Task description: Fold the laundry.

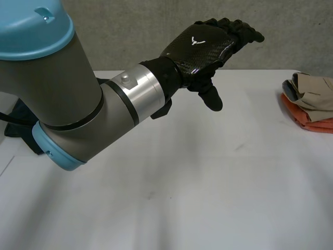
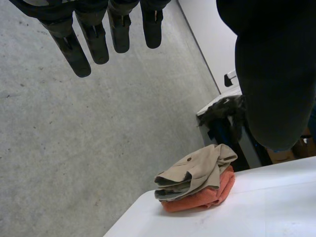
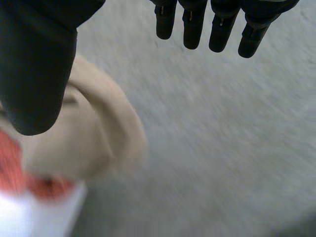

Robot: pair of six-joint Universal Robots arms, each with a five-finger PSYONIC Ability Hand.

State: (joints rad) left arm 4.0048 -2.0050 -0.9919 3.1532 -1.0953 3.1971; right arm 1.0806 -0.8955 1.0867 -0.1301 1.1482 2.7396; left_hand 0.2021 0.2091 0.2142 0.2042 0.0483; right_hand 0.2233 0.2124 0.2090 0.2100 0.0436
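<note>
The white surface (image 1: 208, 198) lies under the grey left arm (image 1: 67, 104), which reaches across it. A folded beige garment (image 1: 312, 91) is stacked on a folded orange garment (image 1: 307, 119) at the right edge, near the far corner. The left hand (image 1: 203, 44) is raised, its fingers (image 2: 94, 39) straight, slightly spread and empty. The right hand (image 3: 34, 64), near the stack, likewise holds nothing.

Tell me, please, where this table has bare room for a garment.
The white table is bare across its middle and near side, from the left arm to the folded pile. Crowded: the far right edge, holding that pile.
</note>
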